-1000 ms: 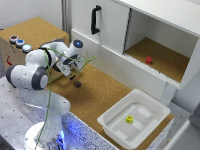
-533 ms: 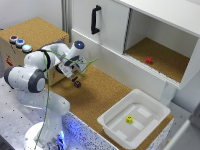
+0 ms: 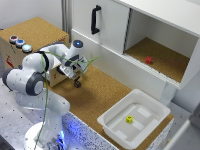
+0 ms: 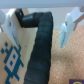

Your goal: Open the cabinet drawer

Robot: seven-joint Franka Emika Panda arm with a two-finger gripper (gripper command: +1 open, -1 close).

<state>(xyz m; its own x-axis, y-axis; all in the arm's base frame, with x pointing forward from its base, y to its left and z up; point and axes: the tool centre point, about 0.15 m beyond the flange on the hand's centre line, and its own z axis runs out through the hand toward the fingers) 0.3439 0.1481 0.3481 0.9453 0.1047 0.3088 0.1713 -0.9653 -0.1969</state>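
Observation:
The cabinet drawer (image 3: 117, 62) is in the wooden box, under the coloured buttons. It looks closed and has a thick black handle. My gripper (image 3: 76, 82) hangs over the cork surface (image 3: 100, 95), in front of the drawer, a little short of it. In the wrist view the gripper (image 4: 39, 43) is open, its white fingers (image 4: 13, 29) spread wide with nothing gripped. The black handle (image 4: 41, 45) runs between them. The drawer's front is in the wrist view.
A tall white door with a black vertical handle (image 3: 95, 20) stands behind the cork surface. An open compartment holds a small red object (image 3: 148, 60). A shallow white tub (image 3: 116, 126) with a small yellow object (image 3: 129, 119) sits on the cork. A wooden box with coloured buttons (image 3: 20, 43) stands behind the arm.
The gripper has shifted a little toward the camera. The drawer has not moved.

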